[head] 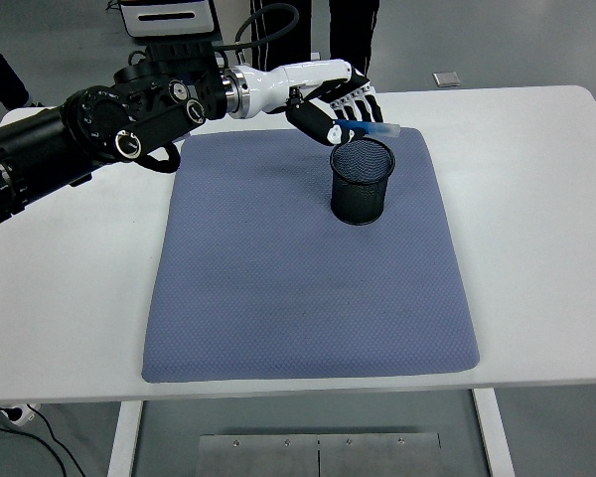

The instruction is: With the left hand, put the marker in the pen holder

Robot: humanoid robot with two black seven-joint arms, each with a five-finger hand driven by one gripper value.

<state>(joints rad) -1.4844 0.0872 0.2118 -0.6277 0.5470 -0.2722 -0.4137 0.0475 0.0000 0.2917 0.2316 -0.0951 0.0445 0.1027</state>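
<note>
— Room around the work?

— Mat lies grey-blue across the middle of the white table, with bare white showing on every side of it. The near half of the mat is open. My left arm comes in from the left edge and crosses the far left corner of the mat.

— Hand and marker?

— My left hand hangs over the far edge of the mat, fingers curled around the blue marker. The marker lies nearly level, its free end pointing right, just above the far rim of the pen holder. I cannot tell whether it touches the rim.

— The holder?

— Black mesh cup, upright on the far right part of the mat, mouth open to the top, well inside the mat's edges.

— Anything else about?

— A small grey square thing on the floor past the far edge. A person's dark legs stand behind the table, beside a white machine.
</note>
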